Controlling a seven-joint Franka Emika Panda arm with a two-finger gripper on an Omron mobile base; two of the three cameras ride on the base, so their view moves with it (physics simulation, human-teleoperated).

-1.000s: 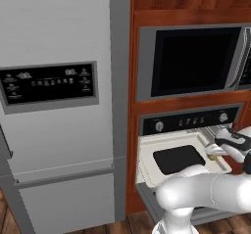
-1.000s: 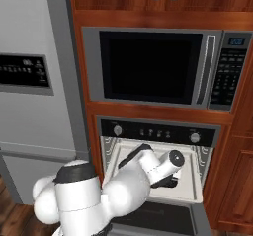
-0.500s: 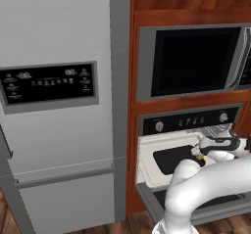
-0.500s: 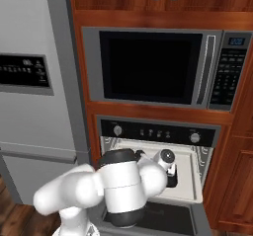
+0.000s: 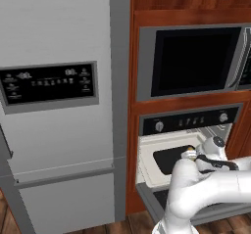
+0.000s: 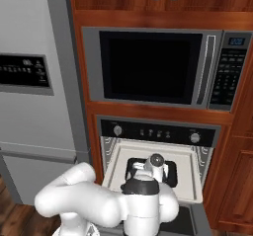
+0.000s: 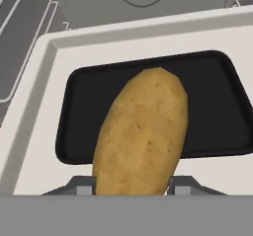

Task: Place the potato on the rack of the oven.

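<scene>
Brown oval potato (image 7: 142, 137), above dark rack (image 7: 217, 106)

Rack (image 7: 217, 106) in oven (image 6: 158, 131); potato (image 7: 143, 136) above rack.

Even, shadowless rendered light in all views.
Soft, slightly blurred base views; the hand view is sharper, the potato (image 7: 142, 136) evenly lit against the matte black rack (image 7: 217, 106), no glare.

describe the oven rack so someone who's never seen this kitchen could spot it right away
Find the steel microwave set in the red-brown cabinetry right of the grey fridge; directly below it is the open oven with a black two-knob control strip. The rack is the flat black rectangle on the pulled-out cream shelf, the only dark surface there, with the held potato in front.
</scene>
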